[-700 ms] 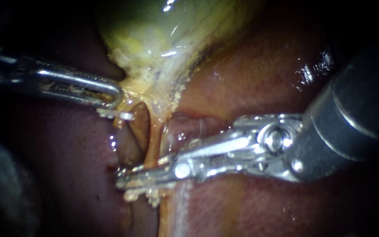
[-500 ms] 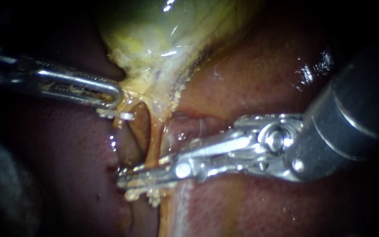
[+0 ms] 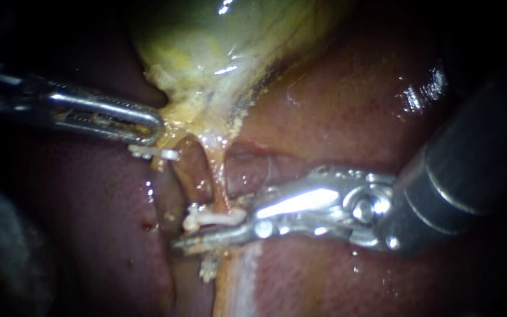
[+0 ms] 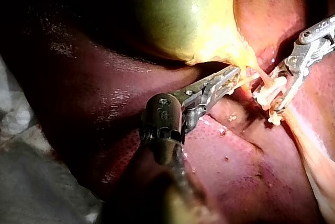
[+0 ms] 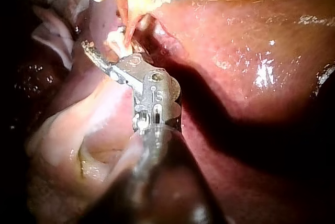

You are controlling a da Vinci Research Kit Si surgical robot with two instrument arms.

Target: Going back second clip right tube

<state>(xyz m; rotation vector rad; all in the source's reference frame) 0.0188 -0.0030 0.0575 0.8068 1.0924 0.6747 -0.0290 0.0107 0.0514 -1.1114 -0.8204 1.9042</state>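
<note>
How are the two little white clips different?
The upper clip sits just under the tip of the left instrument. The lower clip lies beside the right instrument. The upper clip looks thinner, and the lower clip looks thicker with a knobby end. Both are white.

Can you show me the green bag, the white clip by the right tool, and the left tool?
gallbladder (image 3: 206, 38): endoscope view, on its greenish wall.
clip (image 3: 215, 218): endoscope view, middle of its white bar.
left instrument (image 3: 158, 130): endoscope view, at its jaw tips.
</note>
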